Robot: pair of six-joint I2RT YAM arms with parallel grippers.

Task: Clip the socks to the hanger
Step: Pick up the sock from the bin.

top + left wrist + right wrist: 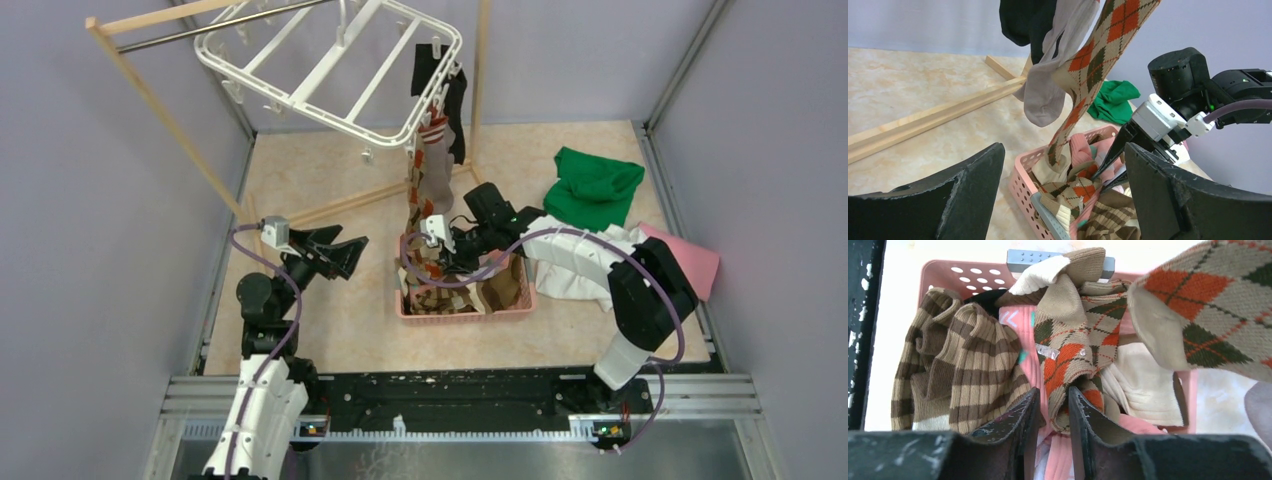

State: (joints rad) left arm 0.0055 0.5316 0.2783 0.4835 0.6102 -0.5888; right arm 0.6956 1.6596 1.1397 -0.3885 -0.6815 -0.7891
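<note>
The white plastic hanger (300,97) is a big frame with round corners and bars across. It hangs up over the far left of the worktop (330,330). Three socks hang from its right corner: a black sock (1023,20), a smooth grey sock (1048,95) and a long argyle sock (1098,55) with orange and dark diamonds. The long one's toe reaches down to the pink basket (1020,182).

The basket is plastic with little holes. It sits in the middle of the worktop, toward the near edge. Soft socks are piled in it: a ribbed brown striped sock (963,370), a cream sock (1143,390) and a folded argyle sock (1063,355).

The right gripper (1053,390) is narrow. Its scratched black fingers sit on each side of the folded argyle sock, but I cannot tell if they squeeze it. The left gripper (1064,150) is spread wide and holds nothing, just left of the basket.
</note>
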